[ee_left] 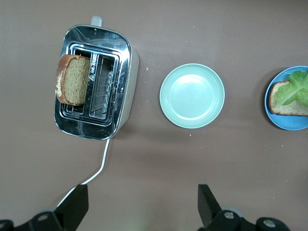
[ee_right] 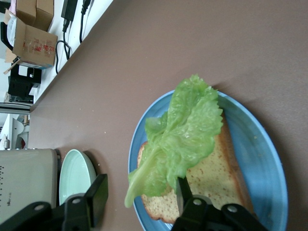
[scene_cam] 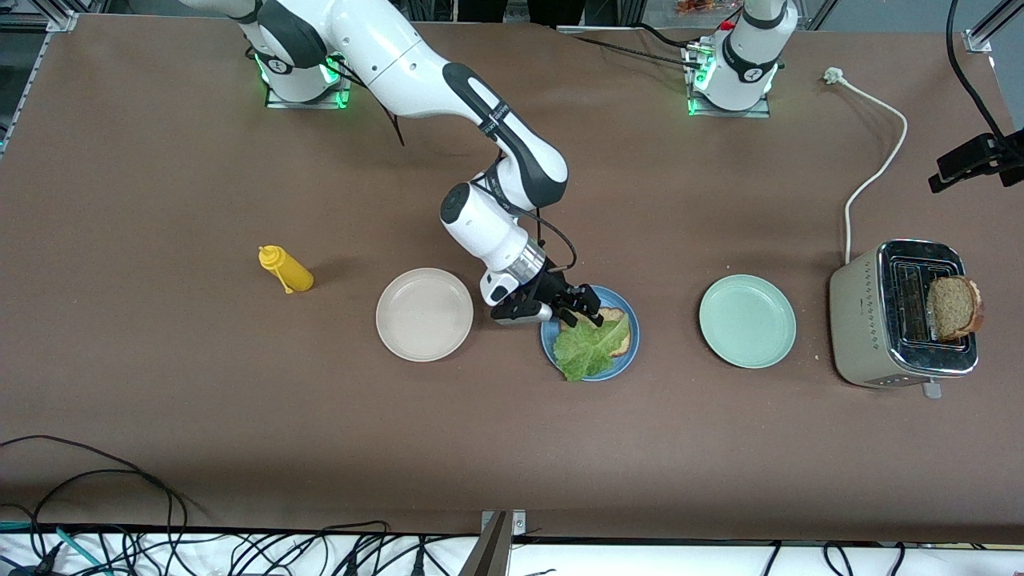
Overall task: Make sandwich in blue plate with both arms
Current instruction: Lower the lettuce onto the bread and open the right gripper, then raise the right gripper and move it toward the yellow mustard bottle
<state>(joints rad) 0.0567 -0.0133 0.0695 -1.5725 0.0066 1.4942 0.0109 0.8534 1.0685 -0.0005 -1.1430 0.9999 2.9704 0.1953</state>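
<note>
The blue plate (scene_cam: 626, 358) holds one bread slice (scene_cam: 621, 337) with the green lettuce leaf (scene_cam: 588, 350) lying on it and hanging over the rim. My right gripper (scene_cam: 578, 316) hovers just over that plate, open, its fingers astride the leaf's stem end (ee_right: 140, 187) without gripping it. The right wrist view shows plate (ee_right: 260, 144), lettuce (ee_right: 185, 134) and bread (ee_right: 216, 178). The second bread slice (scene_cam: 954, 306) stands in the toaster (scene_cam: 896, 320). My left gripper (ee_left: 143, 202) is open and empty, high over bare table, looking down on toaster (ee_left: 113, 82) and slice (ee_left: 73, 79).
A pale green plate (scene_cam: 747, 321) lies between the blue plate and the toaster. A beige plate (scene_cam: 424, 314) lies beside the blue plate toward the right arm's end, with a yellow squeeze bottle (scene_cam: 286, 269) past it. The toaster's white cord (scene_cam: 876, 168) runs toward the bases.
</note>
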